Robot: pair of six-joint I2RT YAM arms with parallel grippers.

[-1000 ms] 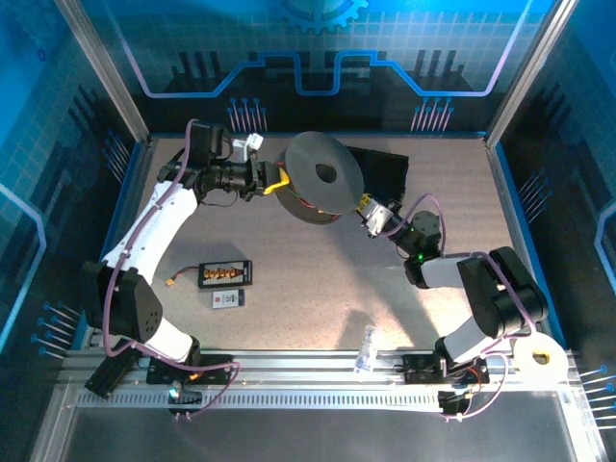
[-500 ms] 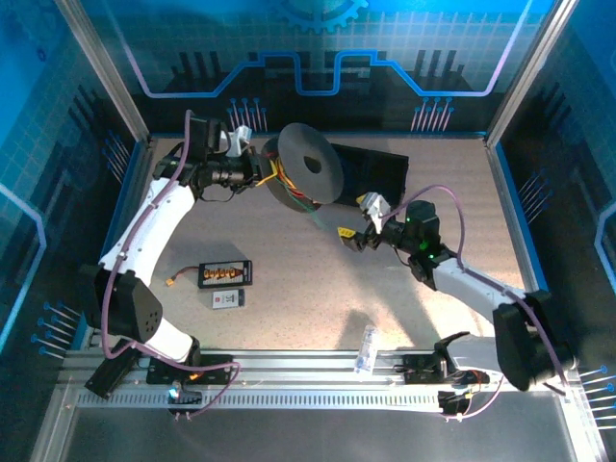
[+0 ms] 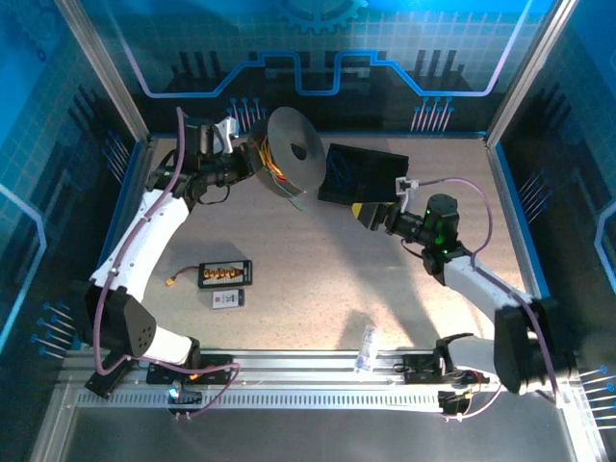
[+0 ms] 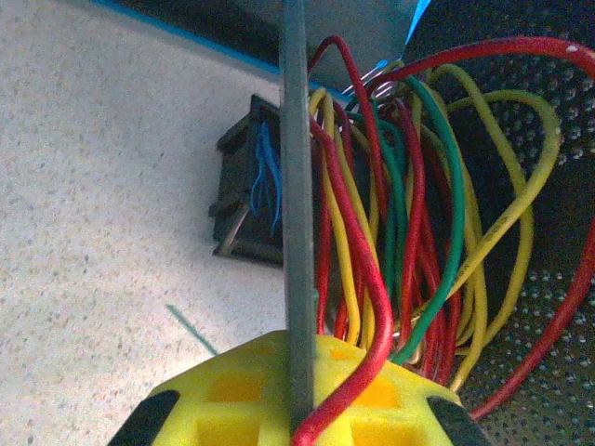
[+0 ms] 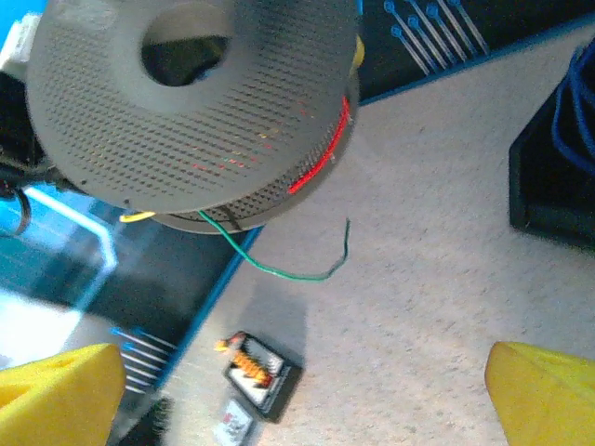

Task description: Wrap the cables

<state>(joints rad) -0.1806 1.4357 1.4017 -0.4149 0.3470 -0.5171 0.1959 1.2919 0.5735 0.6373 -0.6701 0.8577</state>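
Table (image 3: 318,318): speckled top, blue edging.
Spool (image 3: 294,154): grey perforated reel, off the table at the far left-centre, tipped up on edge. The left gripper (image 3: 248,164) is clamped on its flange rim. In the left wrist view the rim runs straight down between the yellow fingers (image 4: 232,400), with a red wire alongside it.
Black box (image 3: 364,173): on the table just right of the spool, with a blue cable (image 4: 267,177) inside.
Right gripper (image 3: 371,216): released, jaws wide, nothing between them. It hangs just in front of the box, aimed at the spool.
Cables (image 4: 390,232): red, yellow and green loops bunched on the spool core between the flanges. They are loose, not tight turns. A green tail (image 5: 288,269) hangs free under the spool.
Small black board (image 3: 224,274): orange connectors, near left of the table, well apart from the spool.
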